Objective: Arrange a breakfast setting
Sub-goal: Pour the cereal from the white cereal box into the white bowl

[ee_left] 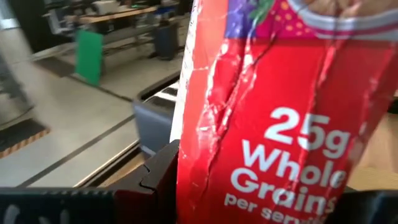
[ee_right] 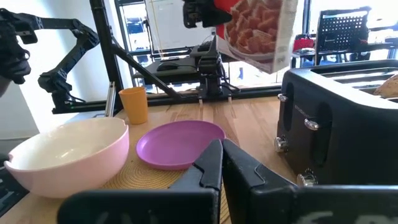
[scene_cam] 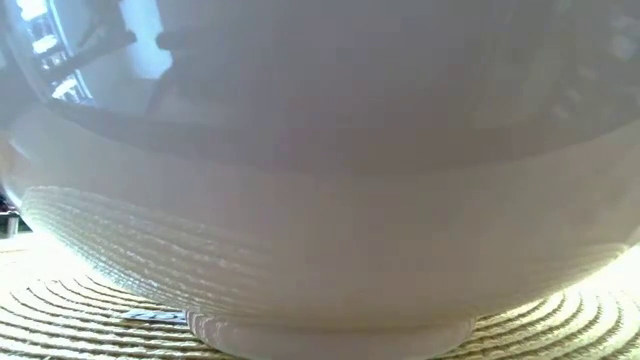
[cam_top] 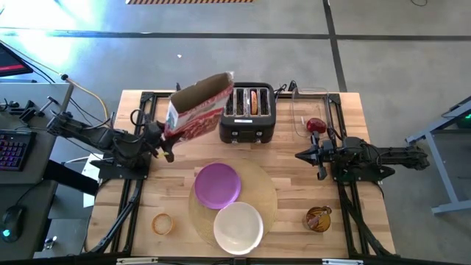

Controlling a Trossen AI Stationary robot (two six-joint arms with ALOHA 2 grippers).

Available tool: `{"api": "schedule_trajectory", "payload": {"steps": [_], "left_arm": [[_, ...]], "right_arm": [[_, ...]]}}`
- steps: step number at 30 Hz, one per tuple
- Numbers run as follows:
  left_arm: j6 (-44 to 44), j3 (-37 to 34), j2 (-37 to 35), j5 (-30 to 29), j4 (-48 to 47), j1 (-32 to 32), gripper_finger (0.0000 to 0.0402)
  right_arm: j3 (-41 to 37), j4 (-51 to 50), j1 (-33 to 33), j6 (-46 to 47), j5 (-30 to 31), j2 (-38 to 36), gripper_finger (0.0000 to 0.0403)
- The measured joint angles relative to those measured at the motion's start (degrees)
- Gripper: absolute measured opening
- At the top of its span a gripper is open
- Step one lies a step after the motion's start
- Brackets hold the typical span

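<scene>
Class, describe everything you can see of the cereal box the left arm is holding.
The cereal box is red printed cardboard, creased, with cereal pictured on its front and white lettering about whole grains. The left gripper clamps its lower end, holding it tilted in the air with its top toward the black toaster, behind the purple plate. Nothing else touches it.

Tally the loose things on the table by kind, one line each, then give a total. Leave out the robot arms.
Dishes: 2, the purple plate and the white bowl
Cups: 2, the orange cup and the amber glass cup
Mats: 1, the round tan mat
Cereal boxes: 1, the cereal box, held up in the left gripper
Toasters: 1, the black toaster
Clear containers: 1, the clear container
Red fruit: 1, the red fruit
Total: 9
</scene>
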Motion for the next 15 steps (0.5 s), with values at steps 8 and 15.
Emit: {"api": "schedule_trajectory", "payload": {"steps": [8, 15], "left_arm": [[6.47, 4.19, 0.04, 8.27, -0.39, -1.75, 0.016], [12.11, 6.07, 1.3, 15.21, -0.83, -2.78, 0.016]], "right_arm": [[0.0, 0.01, 0.0, 0.01, 0.02, 0.0, 0.0], [-0.02, -0.01, 0.0, -0.01, 0.06, 0.0, 0.0]]}}
